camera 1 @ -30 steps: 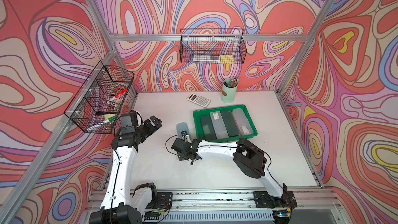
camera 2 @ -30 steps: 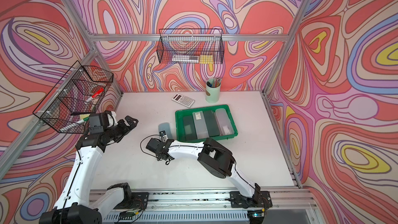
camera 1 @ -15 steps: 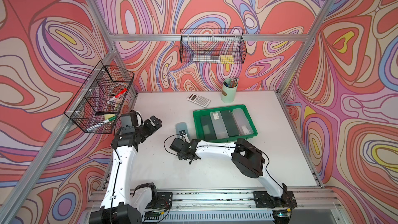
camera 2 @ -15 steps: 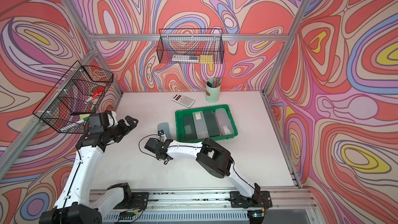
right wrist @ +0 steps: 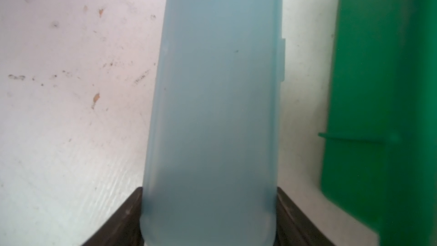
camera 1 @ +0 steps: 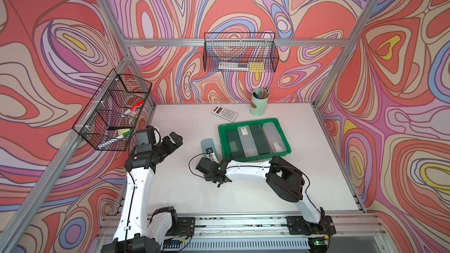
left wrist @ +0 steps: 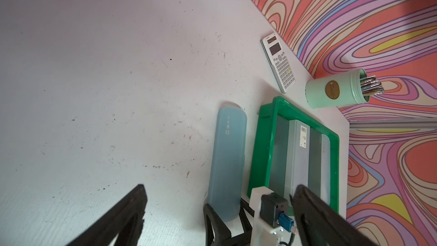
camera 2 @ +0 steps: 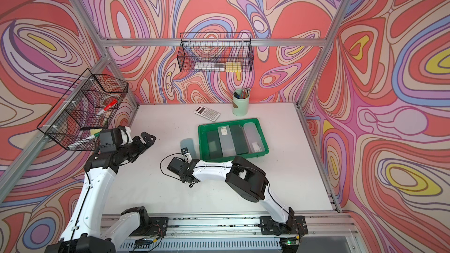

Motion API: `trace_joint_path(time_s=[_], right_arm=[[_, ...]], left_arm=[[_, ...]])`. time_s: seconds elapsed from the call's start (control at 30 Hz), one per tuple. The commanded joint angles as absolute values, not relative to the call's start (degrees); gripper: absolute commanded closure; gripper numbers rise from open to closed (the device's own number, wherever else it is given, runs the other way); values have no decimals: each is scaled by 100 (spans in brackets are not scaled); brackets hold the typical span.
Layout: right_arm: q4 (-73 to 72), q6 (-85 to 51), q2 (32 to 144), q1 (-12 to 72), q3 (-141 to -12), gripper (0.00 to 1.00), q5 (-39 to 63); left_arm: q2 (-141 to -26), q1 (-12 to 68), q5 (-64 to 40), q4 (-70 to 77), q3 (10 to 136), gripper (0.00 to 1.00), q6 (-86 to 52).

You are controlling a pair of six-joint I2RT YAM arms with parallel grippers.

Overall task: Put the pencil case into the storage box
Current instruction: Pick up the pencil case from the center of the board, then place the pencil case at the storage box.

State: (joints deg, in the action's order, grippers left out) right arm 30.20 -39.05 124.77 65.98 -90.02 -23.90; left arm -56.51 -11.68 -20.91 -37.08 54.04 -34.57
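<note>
A pale blue translucent pencil case (camera 1: 207, 143) (camera 2: 187, 142) (left wrist: 228, 159) (right wrist: 212, 86) lies flat on the white table, just left of the green storage box (camera 1: 248, 120) (camera 2: 229, 120) (left wrist: 260, 150) (right wrist: 378, 91) and parallel to its side. My right gripper (camera 1: 209, 153) (camera 2: 186, 153) (right wrist: 209, 221) is shut on the case's near end, one dark finger on each long side. Several pencil cases lie side by side in the box. My left gripper (camera 1: 174, 139) (camera 2: 146, 137) (left wrist: 220, 190) hangs open and empty to the left, above bare table.
A white calculator (camera 1: 224, 113) and a mint pen cup (camera 1: 258, 104) stand behind the box near the back wall. Black wire baskets hang on the left wall (camera 1: 114, 115) and the back wall (camera 1: 239, 54).
The right jaws have closed onto the near end of the pencil case, and that arm has shifted slightly right. The left arm has stayed put.
</note>
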Motion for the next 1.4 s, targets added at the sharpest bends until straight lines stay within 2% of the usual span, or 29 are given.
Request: trace_joint_path(time_s=[0.0, 0.43, 0.63, 0.93, 1.13, 1.37], right_arm=[[3035, -3714, 12000, 6574, -8965, 35, -2680], [3083, -3637, 11220, 6544, -8776, 36, -3057], [3127, -3572, 10683, 6272, -8314, 40, -2950], [2786, -2996, 9961, 5503, -7308, 39, -2306], [2551, -2562, 10086, 5107, -7240, 39, -1991], [2326, -2443, 10398, 4847, -7241, 39, -1862]], left_arm=[[-5565, -1195, -2180, -3815, 5528, 1, -3540], [-5587, -1072, -2398, -3651, 5528, 1, -3775], [-5884, -354, -1987, -3596, 5724, 1, -3835], [-6327, 607, -1570, -3153, 5854, 1, -4184], [-6662, 1185, -1197, -2998, 6024, 1, -4254], [-7003, 1396, -1113, -2871, 6146, 1, -4245]])
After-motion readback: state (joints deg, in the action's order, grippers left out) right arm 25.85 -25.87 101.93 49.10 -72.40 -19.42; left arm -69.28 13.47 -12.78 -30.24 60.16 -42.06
